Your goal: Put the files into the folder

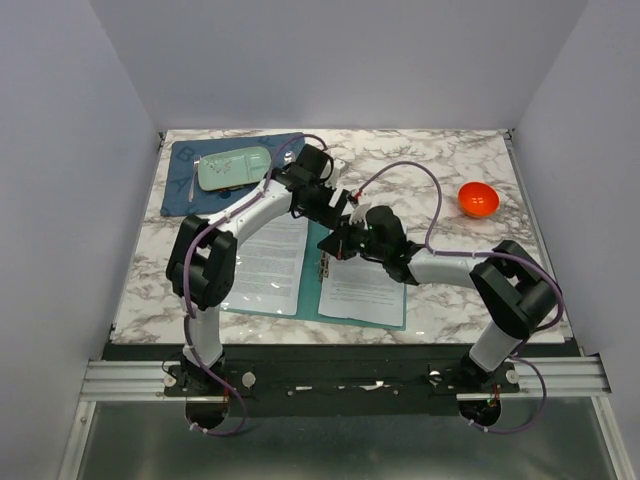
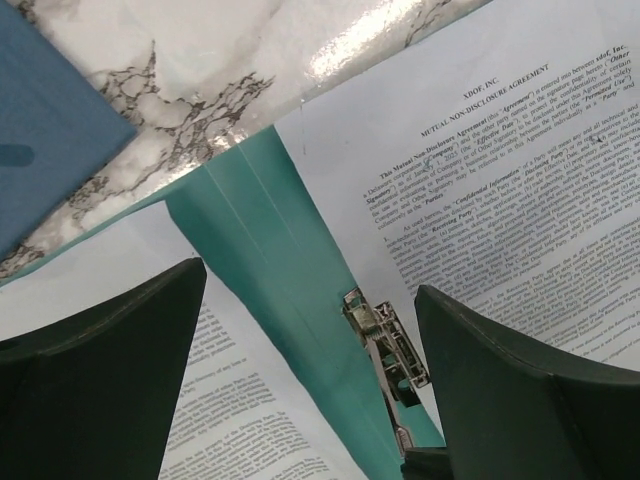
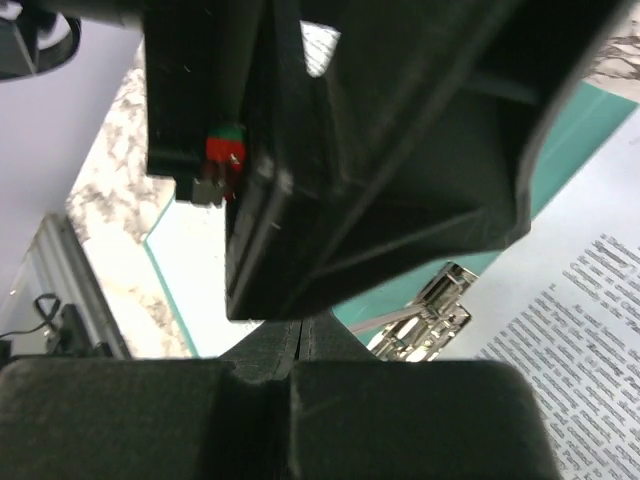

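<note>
folder is lying open near the middle of the desk, closer to the near edge; files are sitting on both leaves: left sheet and right sheet, teal spine showing bare between them; metal clip is sitting on the spine, beside the right sheet's inner edge

left gripper is hovering over the spine, jaws spread wide, gripping nothing; right gripper is crowding in just beside it from the right, fingers pressed together, nothing visible between them; can't tell if it's touching the clip; left claw body is blocking most of the right wrist view

my read: sheets are already in place, so we're at the clip/secure step, cover not yet folded over

next move, as I'm judging it: bring one claw down on the clip lever without dragging the right sheet, and pull the other arm clear first; the two wrists are sitting very close, so collision is the risk

blue placemat at the far-left corner and orange bowl toward the right edge are well apart from the work
</note>
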`<control>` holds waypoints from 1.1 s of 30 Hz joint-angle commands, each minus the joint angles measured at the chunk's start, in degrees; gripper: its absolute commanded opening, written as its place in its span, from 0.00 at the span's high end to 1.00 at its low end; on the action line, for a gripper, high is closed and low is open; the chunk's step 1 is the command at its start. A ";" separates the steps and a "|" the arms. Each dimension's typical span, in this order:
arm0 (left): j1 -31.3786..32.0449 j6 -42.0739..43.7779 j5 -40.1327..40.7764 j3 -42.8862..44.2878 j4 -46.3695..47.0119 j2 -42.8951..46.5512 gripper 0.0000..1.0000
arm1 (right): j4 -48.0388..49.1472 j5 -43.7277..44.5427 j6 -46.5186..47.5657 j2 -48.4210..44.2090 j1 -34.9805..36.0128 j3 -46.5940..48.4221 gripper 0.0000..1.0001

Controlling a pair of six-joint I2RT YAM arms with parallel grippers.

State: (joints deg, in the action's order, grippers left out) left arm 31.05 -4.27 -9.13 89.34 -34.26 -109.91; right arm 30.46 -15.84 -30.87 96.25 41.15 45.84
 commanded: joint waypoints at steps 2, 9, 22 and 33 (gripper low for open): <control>1.29 -4.86 0.51 -0.92 1.83 -3.12 0.01 | 5.39 10.46 1.43 -0.97 2.62 -4.00 0.99; 2.35 -6.45 5.08 -0.84 3.41 -6.36 0.01 | 9.70 17.22 2.22 -1.24 5.26 -7.00 0.99; 3.84 -5.75 7.19 -1.27 3.94 -10.15 0.03 | 11.20 16.19 2.84 2.27 5.43 -4.63 0.99; 4.11 -4.60 7.11 -4.61 4.38 -9.36 0.05 | 10.24 16.10 5.29 5.70 7.90 -1.38 0.99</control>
State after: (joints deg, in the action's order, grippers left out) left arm 34.92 -9.34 -2.33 87.33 -29.39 -119.02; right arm 39.38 -0.93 -27.94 100.40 47.86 41.87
